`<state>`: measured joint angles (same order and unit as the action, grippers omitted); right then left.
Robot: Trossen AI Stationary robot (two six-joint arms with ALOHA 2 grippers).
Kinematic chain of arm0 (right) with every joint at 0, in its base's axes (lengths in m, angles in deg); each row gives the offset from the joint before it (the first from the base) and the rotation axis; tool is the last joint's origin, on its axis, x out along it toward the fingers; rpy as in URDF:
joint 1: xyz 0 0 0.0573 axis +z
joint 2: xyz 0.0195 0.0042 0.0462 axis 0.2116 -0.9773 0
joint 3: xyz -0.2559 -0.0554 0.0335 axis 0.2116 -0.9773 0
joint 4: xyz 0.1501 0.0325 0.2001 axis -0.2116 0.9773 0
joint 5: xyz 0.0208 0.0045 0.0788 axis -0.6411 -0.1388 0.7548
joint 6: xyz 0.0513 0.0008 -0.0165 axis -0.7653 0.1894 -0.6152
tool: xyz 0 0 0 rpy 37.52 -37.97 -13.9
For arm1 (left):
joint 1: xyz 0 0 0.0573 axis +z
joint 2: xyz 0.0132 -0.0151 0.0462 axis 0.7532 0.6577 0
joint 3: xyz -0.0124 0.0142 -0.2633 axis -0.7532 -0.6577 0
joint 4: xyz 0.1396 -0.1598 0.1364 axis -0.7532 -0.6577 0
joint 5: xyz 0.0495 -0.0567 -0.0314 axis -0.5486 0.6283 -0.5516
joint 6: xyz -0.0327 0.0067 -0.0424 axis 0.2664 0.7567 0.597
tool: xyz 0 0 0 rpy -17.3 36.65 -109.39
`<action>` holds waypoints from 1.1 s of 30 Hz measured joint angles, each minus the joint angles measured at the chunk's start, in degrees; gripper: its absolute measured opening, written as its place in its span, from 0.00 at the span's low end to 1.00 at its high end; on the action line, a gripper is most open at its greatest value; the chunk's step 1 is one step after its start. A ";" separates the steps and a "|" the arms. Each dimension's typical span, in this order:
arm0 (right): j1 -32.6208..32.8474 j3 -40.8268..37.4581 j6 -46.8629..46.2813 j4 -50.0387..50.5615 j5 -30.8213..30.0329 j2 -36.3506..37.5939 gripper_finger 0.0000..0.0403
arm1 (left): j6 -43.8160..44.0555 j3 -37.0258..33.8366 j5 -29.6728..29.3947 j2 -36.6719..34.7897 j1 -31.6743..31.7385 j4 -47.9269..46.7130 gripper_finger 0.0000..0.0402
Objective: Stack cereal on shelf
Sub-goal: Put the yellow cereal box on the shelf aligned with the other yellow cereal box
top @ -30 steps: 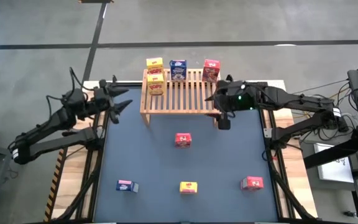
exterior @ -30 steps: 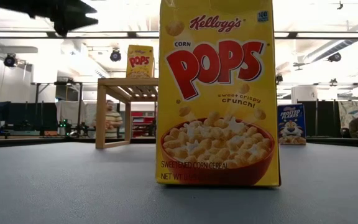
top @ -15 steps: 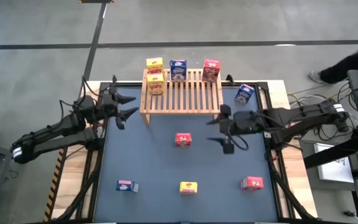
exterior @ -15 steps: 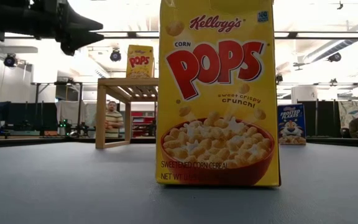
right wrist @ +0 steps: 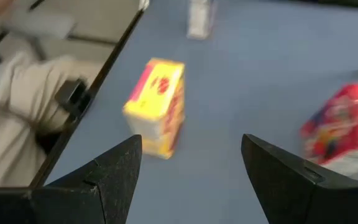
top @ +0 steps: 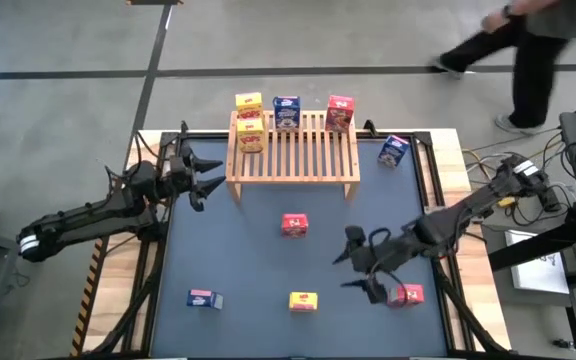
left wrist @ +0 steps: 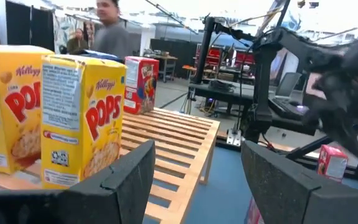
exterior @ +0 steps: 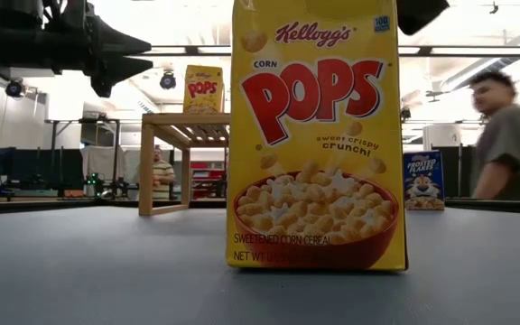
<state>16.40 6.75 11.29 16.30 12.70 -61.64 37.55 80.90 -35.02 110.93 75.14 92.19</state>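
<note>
Dark blue mat [top: 248, 260] on the table, concrete floor around it, a person [top: 528, 50] walking past behind the wooden shelf [top: 293, 150].

Shelf top is seen carrying two yellow Corn Pops boxes [top: 251, 128] at its left end, with a blue box [top: 286, 110] and a red box [top: 339, 111] along its rear edge. Off the shelf: a blue box [top: 393, 150] just right of it, a red box [top: 294, 224] in front of it, and well in front a blue box [top: 201, 298], a yellow box [top: 303, 300] and a red box [top: 406, 294].

Left gripper [top: 206, 171] is held just left of the shelf, jaws apart, nothing held. Right gripper [top: 360, 270] is seen well in front of the shelf, beside the front red box, jaws apart, empty.

Boxes are judged light, stiff but crushable cardboard, slick print, easily tipped. Best pinched across the narrow sides, near mid-height.
</note>
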 joint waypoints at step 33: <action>7.76 6.28 -10.03 -4.86 -5.12 -19.39 0.66 | -4.60 -12.70 -15.94 -0.02 -22.74 18.60 0.56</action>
<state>24.16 13.03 1.26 11.44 7.58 -81.02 32.95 68.20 -50.96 110.91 52.40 110.80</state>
